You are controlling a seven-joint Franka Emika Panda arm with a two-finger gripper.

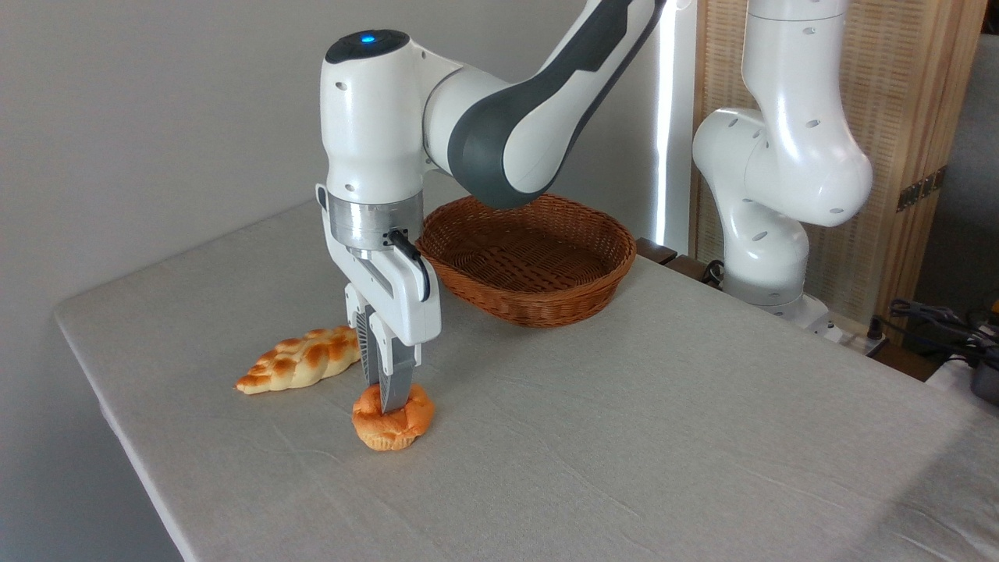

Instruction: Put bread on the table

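Now the gripper (pixel 388 394) points straight down, and its two fingers (pixel 395 376) stand close together with their tips on the top of the bread (pixel 392 422). They seem to pinch its knotted top, though a firm hold is hard to confirm. Directly under the fingers, the bread rests on the table (pixel 624 437). A braided loaf (pixel 299 359) lies just left of them, and a wicker basket (pixel 527 261) stands behind, to the right.
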